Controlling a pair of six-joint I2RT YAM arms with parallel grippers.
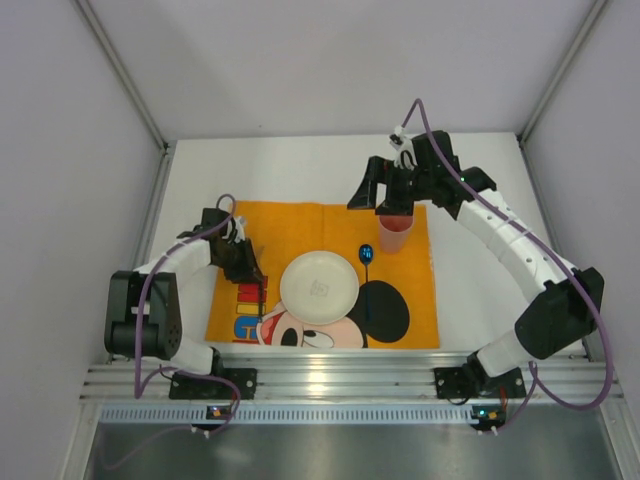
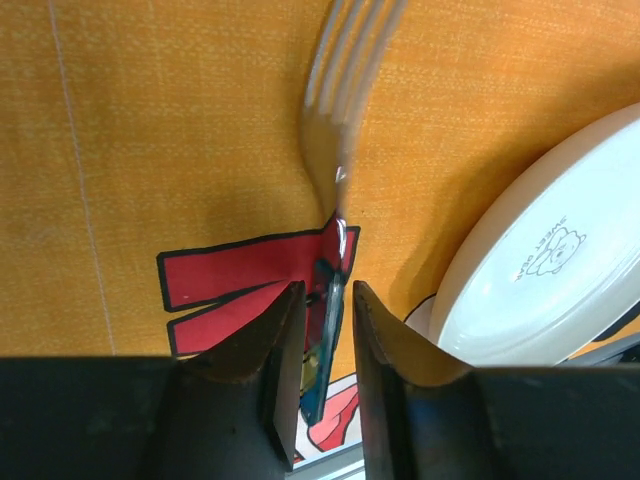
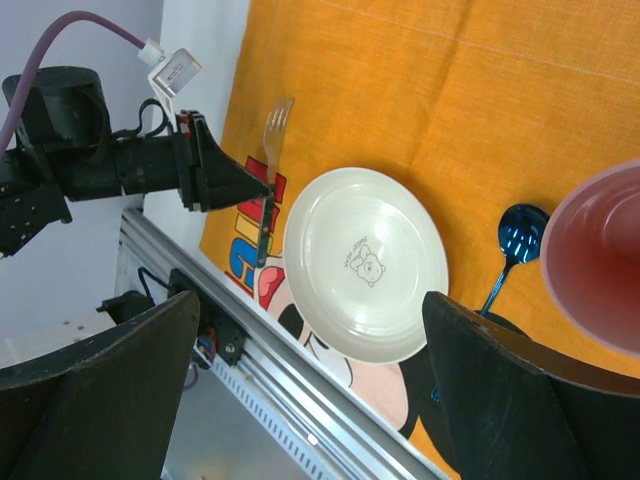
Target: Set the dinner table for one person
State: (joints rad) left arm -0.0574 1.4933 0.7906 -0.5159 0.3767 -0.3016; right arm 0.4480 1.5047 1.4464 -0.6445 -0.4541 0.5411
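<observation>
The white dinner table (image 1: 300, 170) carries an orange Mickey Mouse mat (image 1: 300, 225). On the mat lie a white plate (image 1: 320, 287), a blue spoon (image 1: 366, 262) to its right and a pink cup (image 1: 395, 235) at the far right. A fork (image 2: 335, 120) with silver tines and a blue handle lies left of the plate. My left gripper (image 2: 328, 295) stands low over the fork's neck, its jaws a narrow gap apart with the handle between them. My right gripper (image 1: 390, 205) hangs open and empty above the cup. The cup also shows at the edge of the right wrist view (image 3: 600, 260).
A ribbed aluminium rail (image 1: 340, 380) runs along the near edge by the arm bases. Grey walls with metal posts close in the table at the left, right and back. Bare white tabletop (image 1: 480, 200) surrounds the mat.
</observation>
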